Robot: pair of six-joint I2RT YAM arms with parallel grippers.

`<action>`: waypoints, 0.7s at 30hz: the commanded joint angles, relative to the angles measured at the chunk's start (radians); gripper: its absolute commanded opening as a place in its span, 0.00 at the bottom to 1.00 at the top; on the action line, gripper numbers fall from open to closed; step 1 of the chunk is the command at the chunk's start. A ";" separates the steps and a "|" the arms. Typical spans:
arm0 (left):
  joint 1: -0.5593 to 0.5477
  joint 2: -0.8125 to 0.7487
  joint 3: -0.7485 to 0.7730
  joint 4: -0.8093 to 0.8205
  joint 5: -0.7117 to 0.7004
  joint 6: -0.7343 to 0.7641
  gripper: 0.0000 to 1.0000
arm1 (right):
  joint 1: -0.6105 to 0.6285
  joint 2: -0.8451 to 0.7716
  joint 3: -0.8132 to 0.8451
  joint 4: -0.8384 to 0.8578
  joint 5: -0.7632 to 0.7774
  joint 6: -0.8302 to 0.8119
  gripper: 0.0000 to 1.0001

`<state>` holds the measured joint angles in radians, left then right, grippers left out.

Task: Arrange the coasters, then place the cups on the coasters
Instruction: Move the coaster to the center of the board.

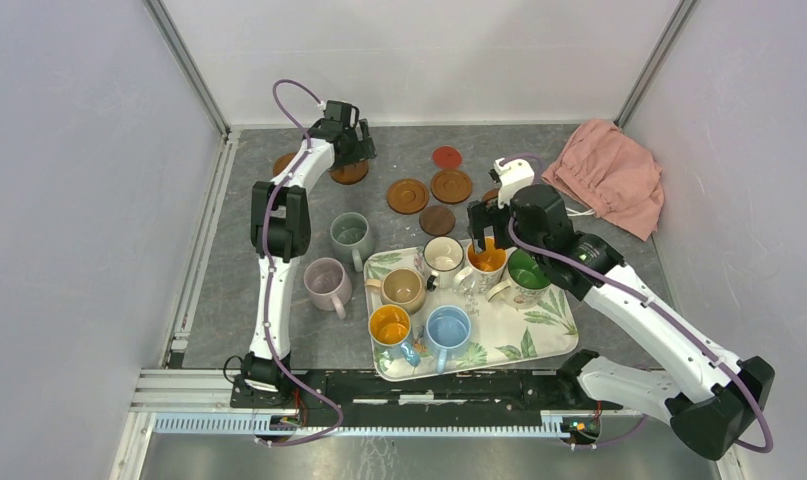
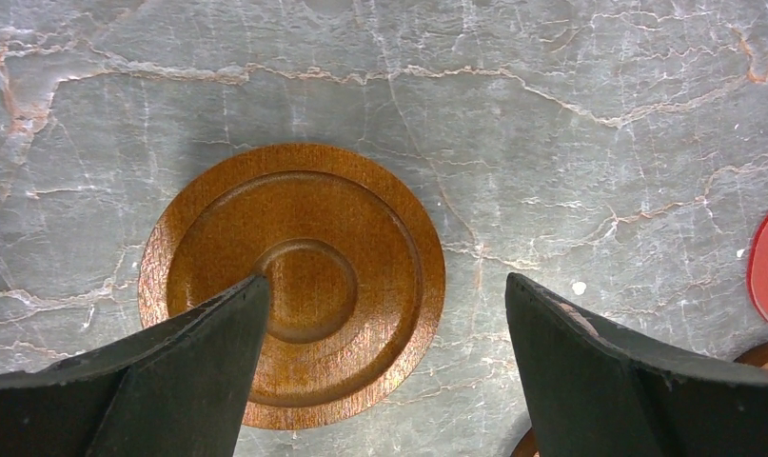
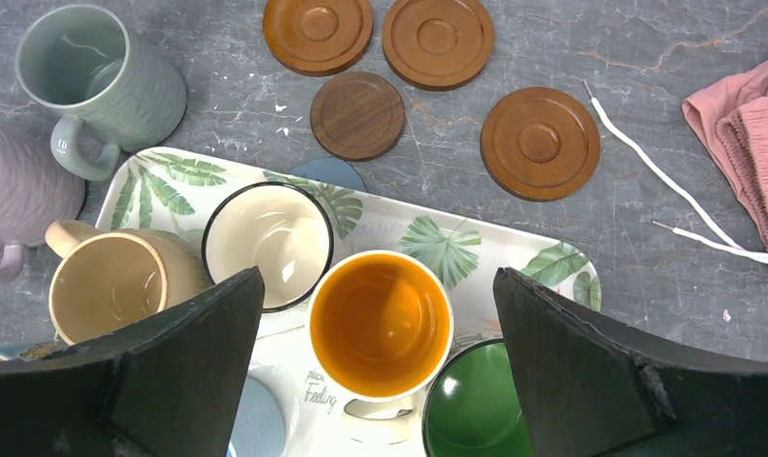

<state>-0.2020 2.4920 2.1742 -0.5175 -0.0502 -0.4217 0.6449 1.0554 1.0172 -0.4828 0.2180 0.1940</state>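
— What's the biggest thing in front of you?
— The grey marble table [image 1: 229, 290]. Near my bases lies the leaf-print tray [image 1: 544, 322], and at the far right there's a crumpled pink cloth [image 1: 609, 175]

— And your pincers?
— Both are spread wide and hold nothing. My left gripper [image 2: 387, 281] hangs at the far left over a brown wooden coaster [image 2: 292, 286], with one finger above the disc and the other above bare table beside it. My right gripper [image 3: 378, 276] hovers over the tray's far end, above the orange-inside cup [image 3: 380, 324]

— Where are the cups?
— Six stand on the tray: that one, the cream cup [image 3: 268, 243], the green-inside cup [image 3: 470, 409], the tan cup [image 3: 113, 286], the light blue cup [image 1: 448, 327] and the blue cup with orange inside [image 1: 390, 326]. The grey-green cup [image 3: 85, 71] and the pale pink cup [image 3: 18, 200] stand on the table to the left of the tray

— And the coasters?
— They all lie bare on the table beyond the tray: four more brown coasters [image 3: 540, 143], the dark brown coaster [image 3: 357, 114] and the red coaster [image 1: 446, 157]. The grey-blue coaster [image 3: 329, 173] peeks out at the tray's far rim
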 commanded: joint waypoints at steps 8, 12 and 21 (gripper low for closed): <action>0.071 -0.001 0.019 -0.015 -0.002 0.054 1.00 | -0.004 -0.041 0.011 0.001 0.023 -0.002 0.98; 0.115 -0.016 -0.004 -0.009 -0.002 0.053 1.00 | -0.004 -0.040 0.005 0.007 0.023 -0.001 0.98; 0.178 -0.041 -0.050 0.009 0.008 0.058 1.00 | -0.005 -0.032 -0.008 0.026 0.016 -0.006 0.98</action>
<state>-0.0441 2.4836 2.1487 -0.4900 -0.0422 -0.4198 0.6449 1.0328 1.0164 -0.4873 0.2218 0.1940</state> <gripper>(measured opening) 0.994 0.982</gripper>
